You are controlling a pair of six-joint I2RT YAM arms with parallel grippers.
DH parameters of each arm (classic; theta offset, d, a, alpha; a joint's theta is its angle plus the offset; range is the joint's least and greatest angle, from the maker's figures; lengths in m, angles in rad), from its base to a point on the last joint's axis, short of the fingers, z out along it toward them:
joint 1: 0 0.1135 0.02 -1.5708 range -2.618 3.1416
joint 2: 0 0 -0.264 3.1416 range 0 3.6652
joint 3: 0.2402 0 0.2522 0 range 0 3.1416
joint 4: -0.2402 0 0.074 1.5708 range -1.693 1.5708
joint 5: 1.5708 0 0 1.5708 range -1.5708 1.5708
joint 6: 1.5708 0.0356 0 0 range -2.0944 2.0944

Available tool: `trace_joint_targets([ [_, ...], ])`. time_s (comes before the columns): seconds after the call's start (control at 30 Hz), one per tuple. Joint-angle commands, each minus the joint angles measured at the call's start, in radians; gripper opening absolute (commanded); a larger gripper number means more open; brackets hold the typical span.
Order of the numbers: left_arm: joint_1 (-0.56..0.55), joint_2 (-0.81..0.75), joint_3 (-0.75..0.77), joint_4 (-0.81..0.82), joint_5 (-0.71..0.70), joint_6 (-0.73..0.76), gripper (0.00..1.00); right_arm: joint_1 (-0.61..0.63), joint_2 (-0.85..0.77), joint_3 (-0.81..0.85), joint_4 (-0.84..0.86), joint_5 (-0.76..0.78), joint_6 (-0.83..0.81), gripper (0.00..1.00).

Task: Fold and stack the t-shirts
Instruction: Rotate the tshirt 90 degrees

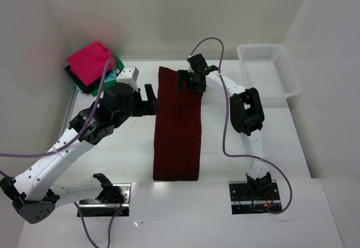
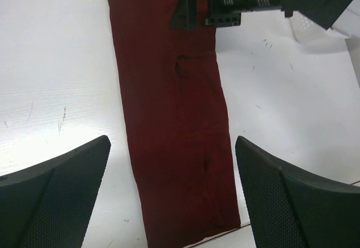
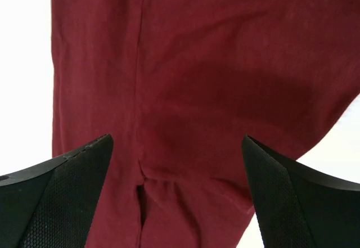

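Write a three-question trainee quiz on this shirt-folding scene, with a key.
1. True or false: the maroon shirt lies folded into a long strip.
2. Which colour tops the folded stack in the far left corner? A green, B pink, C black.
3. Fill in: the left gripper and the right gripper are both ____.
Key: 1 true; 2 B; 3 open.
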Motion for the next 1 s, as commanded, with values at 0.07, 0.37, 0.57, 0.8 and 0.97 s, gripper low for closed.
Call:
trace_joint_targets([
  [0.07,0.005,-0.043,-0.040,0.001,0.002,-0.008,1.00,0.030,0.068,0.164,-0.022,0.019,0.004,1.00],
  [0.37,0.005,-0.063,-0.032,-0.021,-0.027,-0.008,1.00,0.049,0.234,0.344,-0.108,0.041,-0.005,1.00],
  [0.57,0.014,-0.063,-0.002,-0.030,-0.037,0.001,1.00,0.049,0.312,0.443,-0.138,0.076,-0.005,1.00],
  [0.8,0.014,-0.054,0.037,-0.050,-0.037,0.040,1.00,0.049,0.508,0.743,-0.272,0.126,-0.005,1.00],
  [0.97,0.014,0.036,0.067,-0.068,0.000,0.049,1.00,0.035,0.582,0.844,-0.321,0.126,-0.005,1.00],
])
